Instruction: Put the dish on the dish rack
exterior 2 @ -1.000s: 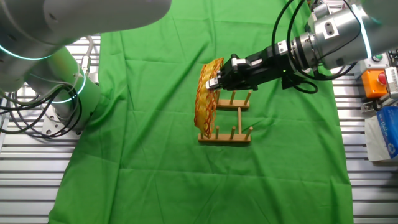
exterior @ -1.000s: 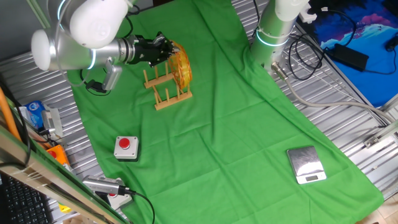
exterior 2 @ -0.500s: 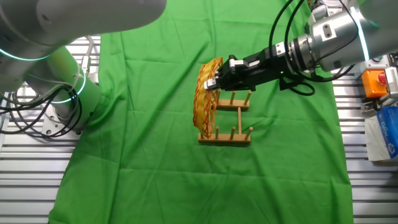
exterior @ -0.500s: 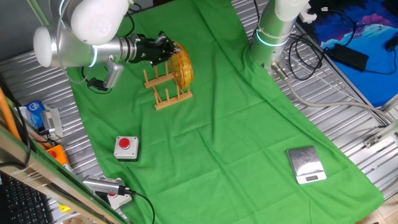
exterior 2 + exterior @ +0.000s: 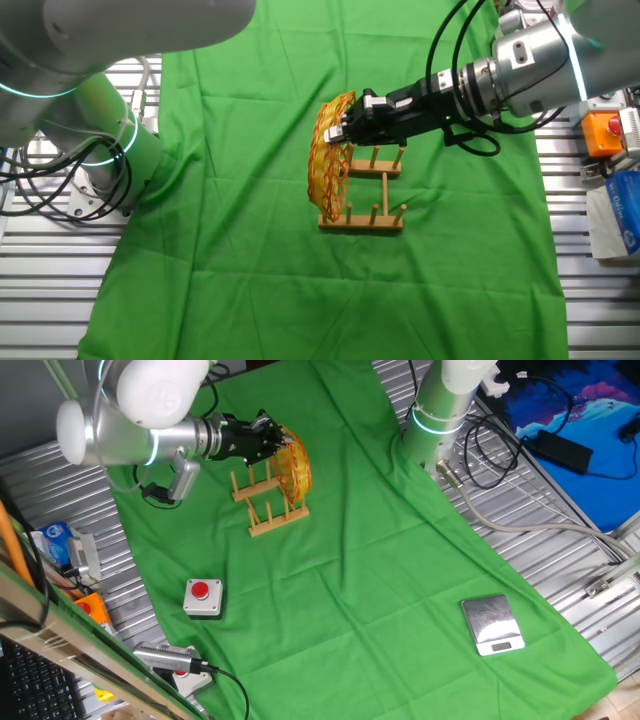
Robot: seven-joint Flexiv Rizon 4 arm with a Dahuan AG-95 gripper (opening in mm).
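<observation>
The wicker dish (image 5: 328, 160) stands on edge at the 9 o'clock end of the wooden dish rack (image 5: 364, 190), its lower rim among the end pegs. The gripper (image 5: 345, 128) reaches in from 3 o'clock and meets the dish's upper rim, apparently clamped on it; the fingertips are too dark to separate. Whether the rim sits fully in a slot is hidden

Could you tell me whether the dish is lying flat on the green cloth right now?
No, the dish stands on edge at the end of the dish rack, with the gripper at its upper rim.
</observation>
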